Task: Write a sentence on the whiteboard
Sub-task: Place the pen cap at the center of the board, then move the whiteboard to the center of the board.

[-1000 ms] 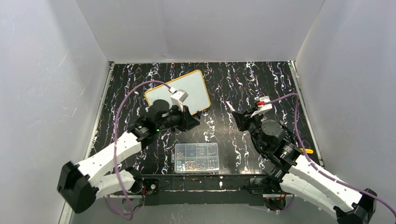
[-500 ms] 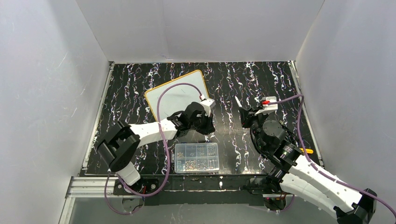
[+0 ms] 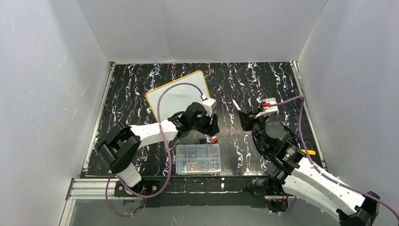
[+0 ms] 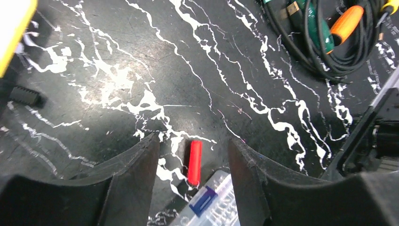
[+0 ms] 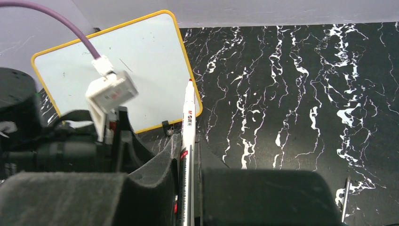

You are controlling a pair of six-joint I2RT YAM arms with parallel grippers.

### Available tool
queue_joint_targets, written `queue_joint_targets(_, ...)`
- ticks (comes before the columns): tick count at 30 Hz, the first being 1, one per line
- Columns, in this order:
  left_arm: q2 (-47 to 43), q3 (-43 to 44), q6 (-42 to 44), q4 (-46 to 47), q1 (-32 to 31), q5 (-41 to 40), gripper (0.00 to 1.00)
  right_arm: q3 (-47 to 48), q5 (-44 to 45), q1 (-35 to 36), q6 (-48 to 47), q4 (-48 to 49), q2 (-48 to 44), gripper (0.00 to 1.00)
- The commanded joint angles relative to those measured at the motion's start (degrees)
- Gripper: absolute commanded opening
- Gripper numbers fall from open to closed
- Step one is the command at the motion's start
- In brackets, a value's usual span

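The whiteboard [image 3: 176, 96] [image 5: 141, 70] lies tilted at the back left of the black marbled table, yellow-rimmed. No sentence shows on its face, only a few faint specks. My right gripper [image 3: 245, 117] [image 5: 189, 143] is shut on a white marker [image 5: 188, 117], uncapped, with its red tip pointing toward the board's right edge. My left gripper [image 3: 211, 132] [image 4: 193, 141] hovers open over a red cap [image 4: 194, 162] [image 3: 214, 140]. The cap lies loose on the table between the fingers, touching neither.
A clear compartment box [image 3: 198, 158] [image 4: 214, 200] sits just in front of the cap. Coiled black cables with an orange plug [image 4: 346, 23] lie to the right. White walls enclose the table on three sides.
The left arm swung right from over the board to beside the box. Its gripper then opened and the red cap now lies on the table. The right arm barely shifted.
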Motion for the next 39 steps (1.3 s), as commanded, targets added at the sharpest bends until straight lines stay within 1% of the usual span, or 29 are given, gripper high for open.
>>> queue_joint_targets(1, -11.1, -2.4, -0.9, -1.3, 2.8, 0.7, 0.55, 1.3, -2.6, 0.1, -0.4, 0.9, 0.2, 0.01)
queue_joint_targets(2, -13.6, -2.6, -1.3, -3.1, 3.8, 0.7, 0.55, 1.8, -3.4, 0.1, -0.6, 0.7, 0.6, 0.01)
queue_joint_targets(5, -21.1, -1.5, -1.5, -10.6, 8.4, 4.2, 0.57, 2.9, -6.4, 0.1, -0.8, 0.9, 1.6, 0.01)
queue_joint_targets(8, -26.9, 1.8, -0.8, -21.5, 15.6, 10.3, 0.58, 2.9, -10.0, 0.1, -0.7, 3.8, 2.0, 0.01)
queue_joint_targets(10, -30.2, 3.2, -1.0, -25.9, 21.3, 15.9, 0.59, 2.8, -11.4, 0.1, 0.3, 5.8, 2.4, 0.01)
queue_joint_targets(12, -32.4, 4.9, -0.8, -30.0, 25.9, 19.7, 0.60, 2.7, -12.6, 0.1, 1.4, 8.3, 3.4, 0.01)
queue_joint_targets(13, -33.5, 6.0, -0.1, -33.7, 27.8, 20.1, 0.60, 2.7, -13.4, 0.1, 1.9, 9.8, 4.0, 0.01)
queue_joint_targets(15, -35.1, 7.3, 0.9, -37.0, 32.3, 20.2, 0.62, 3.0, -15.1, 0.1, 2.3, 12.1, 6.1, 0.01)
queue_joint_targets(19, -37.1, 5.1, -0.6, -35.1, 44.9, 26.4, 0.63, 5.5, -18.7, 0.4, 3.1, 15.5, 12.1, 0.01)
queue_joint_targets(21, -37.5, 4.7, -0.3, -34.5, 49.8, 28.6, 0.64, 6.3, -20.0, 0.8, 3.5, 17.8, 14.7, 0.01)
queue_joint_targets(23, -37.9, 3.9, 0.6, -33.2, 54.0, 29.2, 0.66, 7.0, -20.2, 1.7, 3.6, 20.1, 17.1, 0.01)
queue_joint_targets(26, -37.0, 1.5, 0.6, -30.2, 58.6, 31.0, 0.66, 7.7, -20.2, 3.5, 3.2, 22.6, 19.6, 0.01)
queue_joint_targets(29, -36.0, -3.1, 0.0, -21.6, 60.6, 36.3, 0.66, 8.3, -20.3, 5.4, 2.6, 25.1, 22.7, 0.01)
queue_joint_targets(31, -34.7, -4.3, 1.7, -19.2, 60.9, 38.8, 0.65, 9.7, -21.0, 6.0, 2.4, 25.6, 25.1, 0.01)
queue_joint_targets(34, -31.8, -3.9, 4.7, -20.6, 61.8, 39.8, 0.63, 11.0, -22.2, 6.7, 2.3, 26.8, 27.5, 0.01)
queue_joint_targets(36, -29.7, -3.3, 6.4, -22.0, 62.6, 39.8, 0.58, 11.1, -22.7, 7.0, 2.3, 27.5, 28.3, 0.01)
queue_joint_targets(39, -26.3, -2.2, 7.8, -21.6, 63.1, 41.2, 0.53, 10.5, -23.3, 7.1, 2.9, 28.0, 28.8, 0.01)
